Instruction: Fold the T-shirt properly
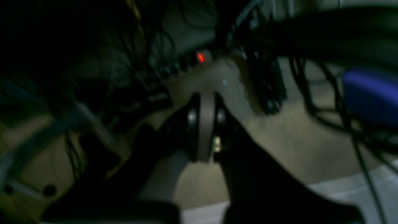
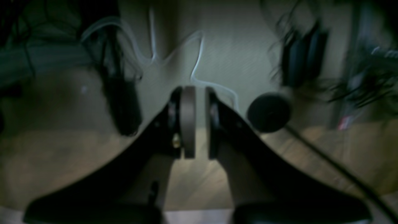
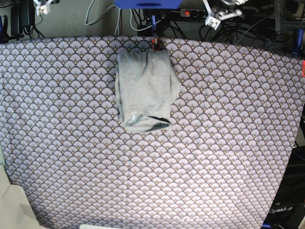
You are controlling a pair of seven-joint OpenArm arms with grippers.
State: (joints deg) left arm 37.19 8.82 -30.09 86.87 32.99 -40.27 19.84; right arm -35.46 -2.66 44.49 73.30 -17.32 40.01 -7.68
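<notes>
Grey T-shirt [image 3: 145, 89] folded into a compact rectangle near the far edge of the purple fan-scale tablecloth [image 3: 214, 143], slightly left of centre, dark inner hem showing at its near end – left gripper [image 1: 206, 124] pads pressed together, empty – right gripper [image 2: 199, 123] narrowly parted, holding nothing, both off the cloth.

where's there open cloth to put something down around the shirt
The T-shirt lies folded near the far edge of the tablecloth, slightly left of middle. Bare cloth runs wide to its left, wide to its right, and across the whole near half. Tightest is the narrow strip behind the shirt, where cables and a power strip crowd the table edge.
</notes>
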